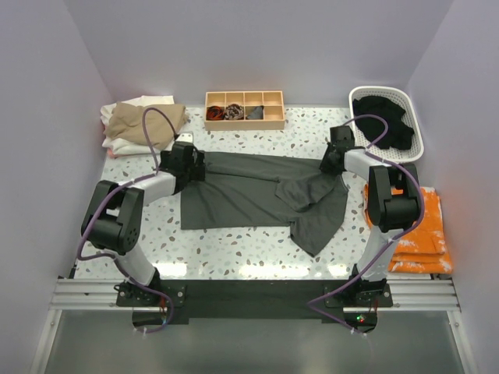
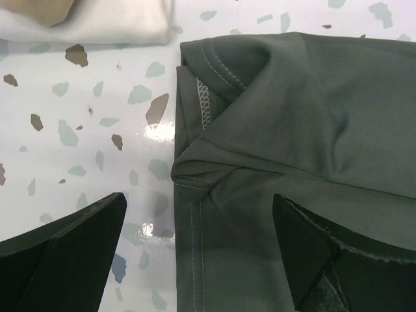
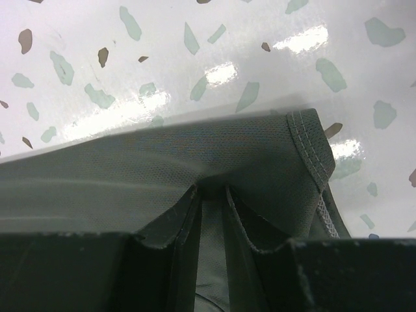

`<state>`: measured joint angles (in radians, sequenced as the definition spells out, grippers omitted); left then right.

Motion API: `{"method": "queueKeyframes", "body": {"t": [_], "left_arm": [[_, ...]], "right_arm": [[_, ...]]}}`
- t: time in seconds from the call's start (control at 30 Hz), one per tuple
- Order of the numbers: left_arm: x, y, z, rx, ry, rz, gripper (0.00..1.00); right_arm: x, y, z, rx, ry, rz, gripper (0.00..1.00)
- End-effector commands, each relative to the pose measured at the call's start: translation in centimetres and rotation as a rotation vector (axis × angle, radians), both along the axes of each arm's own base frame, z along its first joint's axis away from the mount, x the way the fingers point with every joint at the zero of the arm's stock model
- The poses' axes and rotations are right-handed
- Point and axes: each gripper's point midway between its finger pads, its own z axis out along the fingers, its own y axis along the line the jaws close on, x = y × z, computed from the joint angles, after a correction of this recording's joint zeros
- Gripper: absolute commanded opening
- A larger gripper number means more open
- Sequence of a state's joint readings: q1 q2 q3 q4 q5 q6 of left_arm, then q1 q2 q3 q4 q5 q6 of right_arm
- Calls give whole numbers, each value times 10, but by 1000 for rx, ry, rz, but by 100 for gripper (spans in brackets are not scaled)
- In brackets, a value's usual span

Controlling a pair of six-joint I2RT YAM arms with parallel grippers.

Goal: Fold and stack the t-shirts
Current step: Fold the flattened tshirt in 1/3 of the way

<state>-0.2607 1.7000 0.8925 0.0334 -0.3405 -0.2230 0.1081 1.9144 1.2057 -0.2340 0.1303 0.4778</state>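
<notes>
Right gripper (image 3: 211, 218) pinching dark charcoal-grey soft cloth t-shirt (image 1: 249, 191) shoulder; left gripper (image 2: 199, 208) spread, straddling the corner. I'm suggesting it close squarely before lifting.

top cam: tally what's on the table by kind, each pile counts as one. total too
charcoal t-shirt: 1
tan-and-white folded pile: 1
orange folded pile: 1
wooden tray: 1
rolled bundles in the tray: 3
white basket, with black clothes inside (number unclear, not counted): 1
Total: 8
</notes>
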Motion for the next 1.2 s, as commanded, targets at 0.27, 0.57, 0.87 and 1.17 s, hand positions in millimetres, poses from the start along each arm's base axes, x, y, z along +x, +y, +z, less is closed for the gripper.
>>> {"method": "queueKeyframes", "body": {"t": [0.27,0.57,0.87,1.17], "left_arm": [[46,-7,7,40,-39,-50,46],[48,20,13,209,-24,5,1],[20,63,41,587,-66,172,0],[26,58,81,655,-200,226,0]], "right_arm": [[-11,5,-17,25,49,26,24],[-11,7,-22,34,68,27,24],[-11,6,-27,28,99,19,24],[-11,5,-29,26,110,18,24]]}}
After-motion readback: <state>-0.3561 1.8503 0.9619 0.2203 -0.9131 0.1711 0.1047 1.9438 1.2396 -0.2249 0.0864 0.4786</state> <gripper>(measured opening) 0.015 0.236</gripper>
